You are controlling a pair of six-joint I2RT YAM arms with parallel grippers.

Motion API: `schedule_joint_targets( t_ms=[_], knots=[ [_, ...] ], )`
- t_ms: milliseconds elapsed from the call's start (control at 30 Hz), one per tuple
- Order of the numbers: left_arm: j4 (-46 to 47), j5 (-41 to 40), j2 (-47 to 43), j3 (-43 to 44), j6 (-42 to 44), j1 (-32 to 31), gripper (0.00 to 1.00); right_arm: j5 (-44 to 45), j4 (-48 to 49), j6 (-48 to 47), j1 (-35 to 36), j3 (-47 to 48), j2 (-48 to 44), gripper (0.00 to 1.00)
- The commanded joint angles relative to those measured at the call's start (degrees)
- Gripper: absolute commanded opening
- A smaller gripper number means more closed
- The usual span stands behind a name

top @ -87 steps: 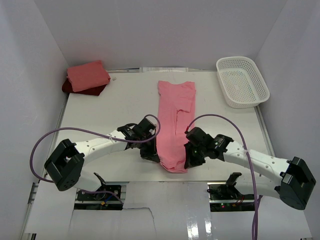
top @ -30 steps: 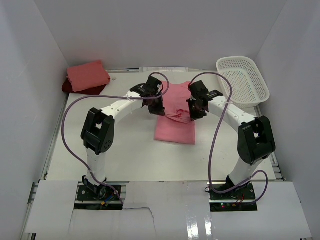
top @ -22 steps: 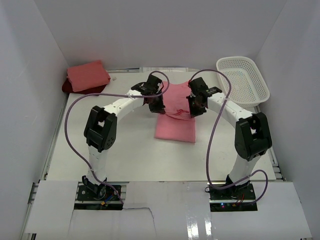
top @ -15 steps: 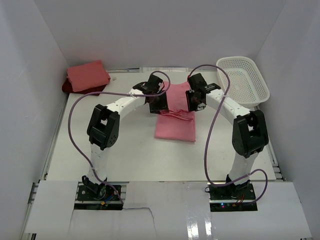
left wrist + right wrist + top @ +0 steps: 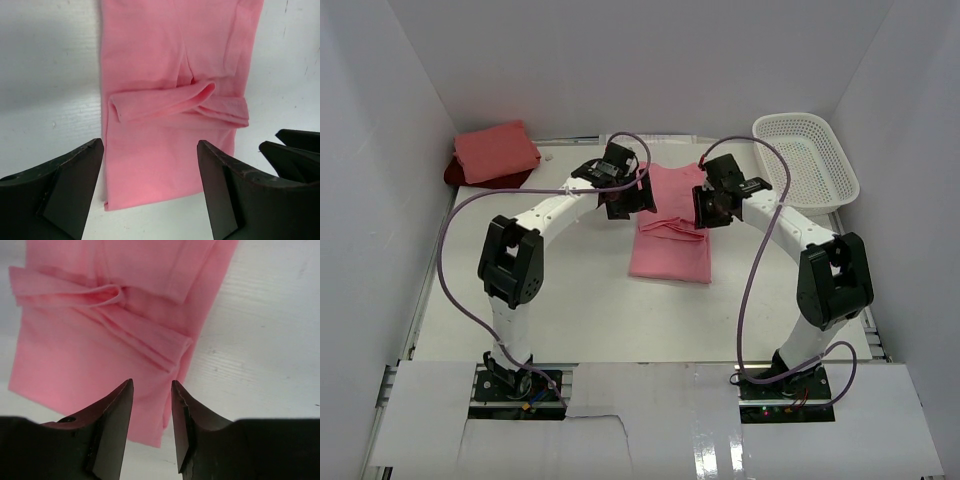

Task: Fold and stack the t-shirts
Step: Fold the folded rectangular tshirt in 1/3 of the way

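I see the white table [image 5: 550, 300] with the rose pink shirt [image 5: 670, 258] lying near its middle, and I take everything else from that shirt. It is folded into a long narrow block. Its near part is doubled over the far part, and the fold edge runs across it as a loose, puckered ridge, which is clear in both wrist views.

The left arm [image 5: 555, 210] reaches up to the shirt's far left corner, and the right arm [image 5: 785, 225] arches in toward its right edge.

The white mesh basket [image 5: 805, 162] sits well apart from the shirt, further back and to its right.

Further back and well off to the shirt's left, the folded salmon pink shirt [image 5: 496, 150] lies on top of the dark red shirt [image 5: 455, 175]. Only a dark edge of that one shows beneath it.

The left gripper [image 5: 148, 150] hangs above the shirt's left side with its jaws spread wide and nothing between them. The cloth lies flat below, clear of the fingers.

The right gripper [image 5: 151, 386] hovers above the shirt's right edge. Its jaws are parted by only a narrow gap, with nothing pinched in it. Through the gap I see shirt and table.
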Motion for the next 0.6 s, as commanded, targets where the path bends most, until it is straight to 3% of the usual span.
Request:
schedule_joint_targets(
  t_ms=[0, 167, 200, 233, 300, 333, 367, 567],
  knots=[
    [1.9, 4.96, -5.59, -5.51, 0.66, -0.06, 0.86, -11.73, 5.23, 1.7, -0.1, -4.2, -3.17, 0.42],
    [5.67, 8.13, -9.72, -12.29, -0.48, -0.15, 0.81, -20.97, 11.82, 3.72, -0.1, -10.18, -3.53, 0.28],
    [6.73, 9.36, -10.42, -13.69, -0.75, -0.24, 0.74, -23.51, 13.14, 3.98, -0.1, -10.88, -3.18, 0.25],
    [9.61, 11.2, -11.74, -16.49, -1.01, -0.68, 0.67, -24.67, 15.77, 4.6, -0.1, -11.93, -2.57, 0.12],
    [12.96, 12.44, -12.45, -19.32, -1.01, -1.29, 0.42, -27.21, 18.15, 5.3, -0.01, -12.82, -1.77, 0.08],
    [15.33, 13.49, -12.28, -21.16, -1.01, -1.56, 0.13, -27.92, 20.17, 5.57, -0.1, -13.26, -1.42, 0.08],
    [15.96, 14.03, -11.06, -21.53, -1.1, -2.08, 0.0, -28.54, 20.97, 5.92, -0.01, -13.7, -0.46, 0.08],
    [24.75, 14.31, -10.87, -27.24, -2.06, -6.12, 0.0, -33.29, 27.91, 8.64, -0.01, -16.77, 1.39, 0.08]
  ],
)
